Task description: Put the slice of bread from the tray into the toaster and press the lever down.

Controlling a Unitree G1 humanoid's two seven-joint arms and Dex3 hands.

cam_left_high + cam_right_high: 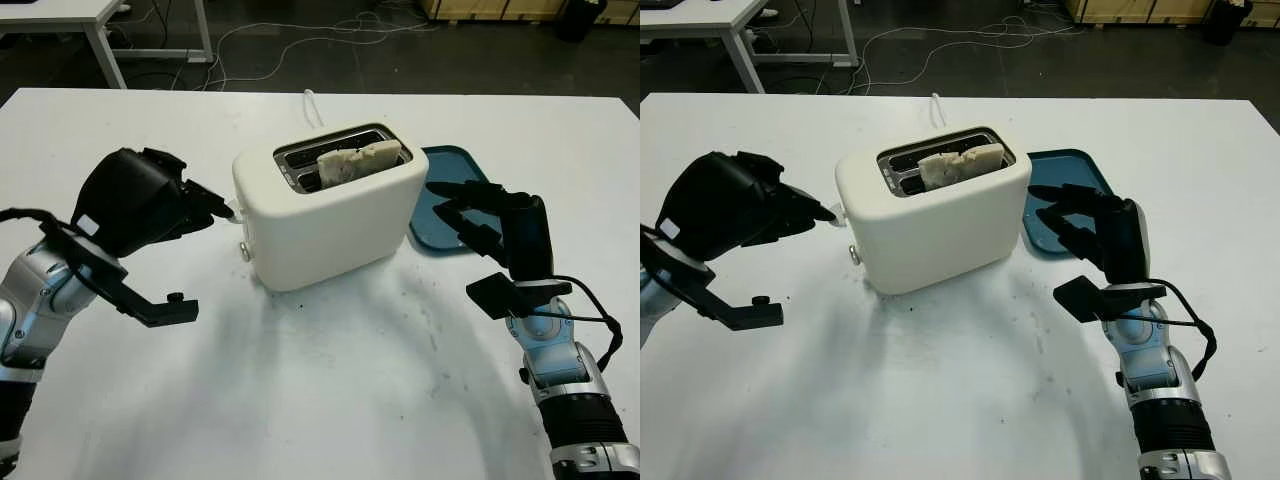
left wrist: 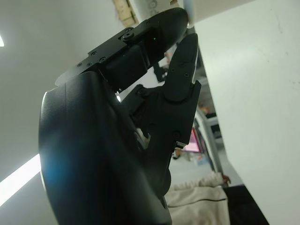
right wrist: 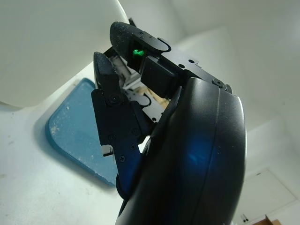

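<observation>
The white toaster (image 1: 330, 215) stands mid-table with the slice of bread (image 1: 355, 160) upright in its near slot, its top edge poking out. My left hand (image 1: 205, 208) is at the toaster's left end, nearly closed, its fingertips reaching the white lever (image 1: 235, 210); in the left wrist view the fingertips (image 2: 185, 47) meet the lever (image 2: 187, 5). My right hand (image 1: 465, 210) is open, raised beside the toaster's right end above the blue tray (image 1: 450, 170). The tray (image 3: 75, 126) holds nothing that I can see.
A small round knob (image 1: 245, 252) sits below the lever. The toaster's white cord (image 1: 312, 105) runs to the table's far edge. Cables lie on the floor behind, and a table leg (image 1: 105, 55) stands at the back left. Bare white tabletop (image 1: 330, 380) lies in front.
</observation>
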